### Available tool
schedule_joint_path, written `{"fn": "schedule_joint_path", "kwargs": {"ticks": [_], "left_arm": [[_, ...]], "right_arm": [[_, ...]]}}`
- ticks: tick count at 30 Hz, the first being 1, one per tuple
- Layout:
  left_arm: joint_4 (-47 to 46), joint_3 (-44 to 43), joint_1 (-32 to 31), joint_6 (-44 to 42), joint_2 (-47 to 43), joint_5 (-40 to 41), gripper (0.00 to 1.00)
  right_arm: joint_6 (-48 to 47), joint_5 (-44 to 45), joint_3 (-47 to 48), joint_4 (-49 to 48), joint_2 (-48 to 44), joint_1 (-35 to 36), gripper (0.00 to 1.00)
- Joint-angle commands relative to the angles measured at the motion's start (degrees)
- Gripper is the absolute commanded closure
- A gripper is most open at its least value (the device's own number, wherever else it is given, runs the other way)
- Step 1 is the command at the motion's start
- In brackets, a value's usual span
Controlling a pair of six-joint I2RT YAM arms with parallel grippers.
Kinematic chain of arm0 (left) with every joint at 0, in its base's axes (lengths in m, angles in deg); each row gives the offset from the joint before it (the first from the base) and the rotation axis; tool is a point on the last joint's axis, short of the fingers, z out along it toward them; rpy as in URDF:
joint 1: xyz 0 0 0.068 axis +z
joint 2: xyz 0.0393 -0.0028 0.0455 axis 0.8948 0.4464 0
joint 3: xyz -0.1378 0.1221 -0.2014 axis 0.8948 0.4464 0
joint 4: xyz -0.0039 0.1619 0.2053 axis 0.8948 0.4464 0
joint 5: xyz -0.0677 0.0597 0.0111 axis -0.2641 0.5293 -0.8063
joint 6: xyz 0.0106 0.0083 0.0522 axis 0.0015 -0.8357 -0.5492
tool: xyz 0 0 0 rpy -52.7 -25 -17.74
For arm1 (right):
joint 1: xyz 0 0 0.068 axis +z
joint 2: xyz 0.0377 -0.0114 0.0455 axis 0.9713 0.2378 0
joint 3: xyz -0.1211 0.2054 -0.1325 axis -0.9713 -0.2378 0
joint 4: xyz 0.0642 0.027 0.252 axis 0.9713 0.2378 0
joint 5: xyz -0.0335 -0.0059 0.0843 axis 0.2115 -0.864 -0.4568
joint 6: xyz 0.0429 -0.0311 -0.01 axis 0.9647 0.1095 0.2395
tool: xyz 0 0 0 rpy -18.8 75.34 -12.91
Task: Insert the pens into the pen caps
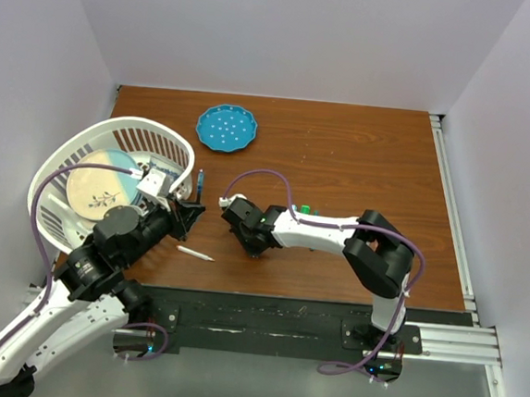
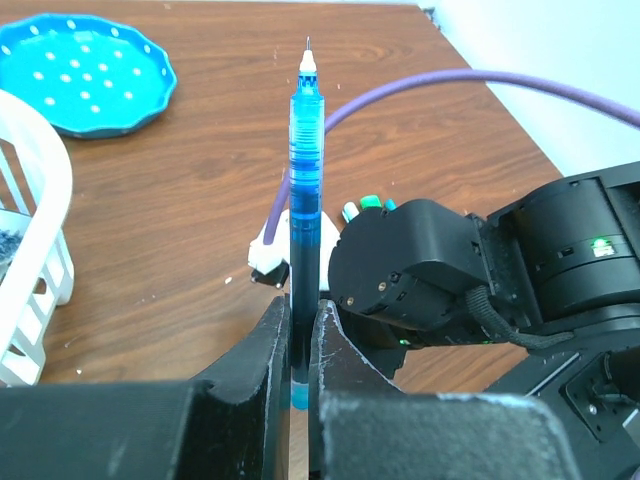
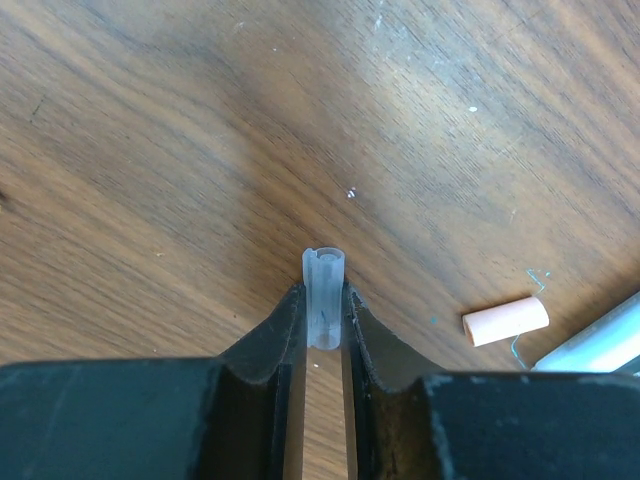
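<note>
A blue translucent pen stands tip-up between the fingers of my left gripper, which is shut on its lower barrel. In the top view that pen rises from the left gripper beside the basket. My right gripper is shut on a light blue pen cap, held just above the wood. From above, the right gripper sits close to the right of the left one. A pink cap lies on the table. Green and teal caps lie behind the right arm. A white pen lies near the front edge.
A white basket holding a pale plate stands at the left. A blue dotted plate lies at the back. The right arm's black wrist fills the space just right of the held pen. A pale barrel shows at the right wrist view's edge.
</note>
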Motion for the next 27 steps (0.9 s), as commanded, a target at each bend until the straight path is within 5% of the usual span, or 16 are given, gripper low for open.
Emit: {"fn": "schedule_joint_path", "kwargs": {"ticks": [1,15,27], "left_arm": [[-1.3,-1.1,0.2,-0.1,2.4,-2.4,1.0],[-8.8,6.1,0.1,6.9,7.6,-12.3,1.0],[-32.0,18.5,0.1,14.7,15.8,-27.1,1.0]], "right_arm": [[2.5,0.8,-3.1,-0.2,-1.6,0.0,0.98],[10.3,1.5,-12.6,-7.2,-18.0,-3.3,1.0],[20.2,1.5,-16.7,-16.8,-34.5,-6.3,1.0]]}}
